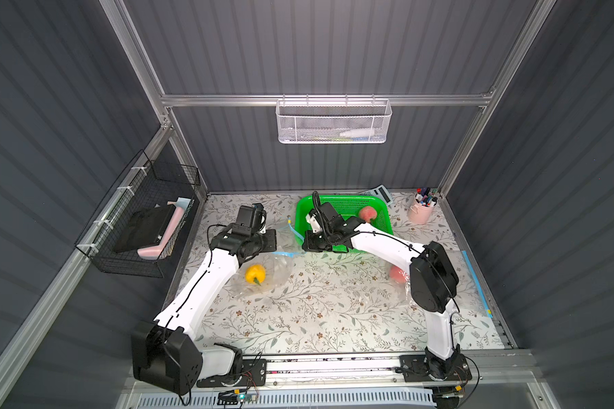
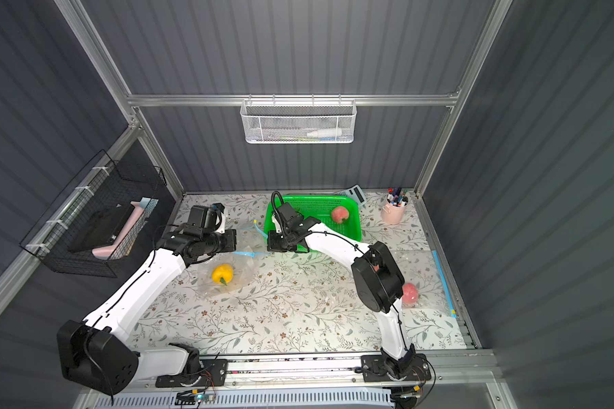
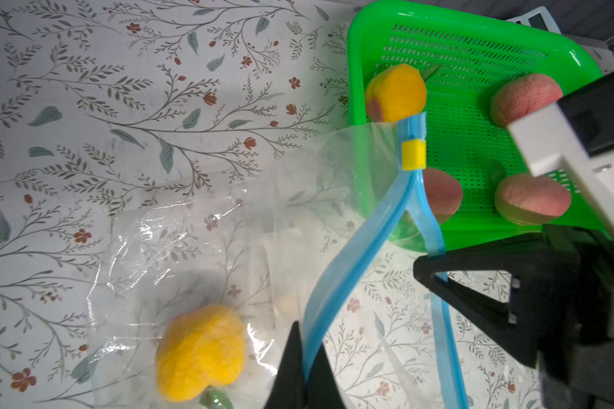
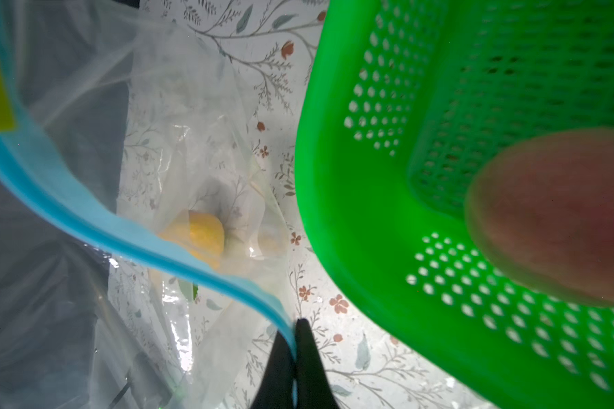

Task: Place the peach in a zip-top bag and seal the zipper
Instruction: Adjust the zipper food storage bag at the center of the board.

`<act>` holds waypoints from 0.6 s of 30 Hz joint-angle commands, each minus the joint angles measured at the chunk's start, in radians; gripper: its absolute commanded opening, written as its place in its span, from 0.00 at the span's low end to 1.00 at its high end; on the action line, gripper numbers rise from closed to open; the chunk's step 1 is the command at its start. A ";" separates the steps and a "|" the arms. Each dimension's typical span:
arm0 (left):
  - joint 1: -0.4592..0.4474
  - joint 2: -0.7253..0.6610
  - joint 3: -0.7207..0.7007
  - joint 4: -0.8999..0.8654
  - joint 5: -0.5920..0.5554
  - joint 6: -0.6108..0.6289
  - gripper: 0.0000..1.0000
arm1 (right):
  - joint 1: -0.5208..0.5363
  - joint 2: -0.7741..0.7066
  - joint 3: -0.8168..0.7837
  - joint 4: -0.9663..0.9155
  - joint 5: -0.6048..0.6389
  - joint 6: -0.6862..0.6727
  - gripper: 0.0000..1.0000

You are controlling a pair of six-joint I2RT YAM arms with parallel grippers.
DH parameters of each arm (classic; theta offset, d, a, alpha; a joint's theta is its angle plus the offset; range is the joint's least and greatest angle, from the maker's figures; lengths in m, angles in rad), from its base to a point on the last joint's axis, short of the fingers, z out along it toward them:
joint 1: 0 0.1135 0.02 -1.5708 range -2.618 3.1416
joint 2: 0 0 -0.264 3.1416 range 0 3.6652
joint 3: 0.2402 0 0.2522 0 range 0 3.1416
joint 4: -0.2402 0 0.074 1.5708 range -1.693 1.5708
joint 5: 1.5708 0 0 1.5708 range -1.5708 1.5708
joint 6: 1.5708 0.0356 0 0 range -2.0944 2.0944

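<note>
A yellow peach (image 1: 255, 273) (image 3: 201, 352) lies inside a clear zip-top bag (image 1: 277, 269) (image 2: 241, 271) on the flowered table. The bag's blue zipper (image 3: 351, 262) (image 4: 86, 209) splits into two lips below its yellow slider (image 3: 413, 154) (image 1: 289, 220). My left gripper (image 3: 307, 347) (image 1: 279, 250) is shut on one lip. Close to the green basket's corner, my right gripper (image 4: 295, 329) (image 1: 303, 248) is shut on the other lip. The two lips stand apart between the grippers, so the mouth gapes.
The green basket (image 1: 300, 226) (image 3: 362, 35) behind the bag holds several peaches, one pink peach (image 1: 367, 213) in plain sight. A second bag with a pink peach (image 2: 409, 293) lies at the right. A pink pen cup (image 1: 420, 210) and a calculator (image 1: 378, 194) stand at the back.
</note>
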 commanded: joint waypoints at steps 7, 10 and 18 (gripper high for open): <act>0.007 0.024 0.010 0.081 0.102 -0.007 0.00 | -0.013 -0.068 0.037 -0.014 0.097 -0.004 0.35; 0.007 0.035 0.004 0.091 0.115 -0.012 0.00 | -0.035 -0.108 0.004 0.071 0.132 0.011 0.60; 0.007 0.047 -0.006 0.109 0.119 -0.026 0.00 | -0.110 -0.101 -0.114 0.301 0.297 0.055 0.86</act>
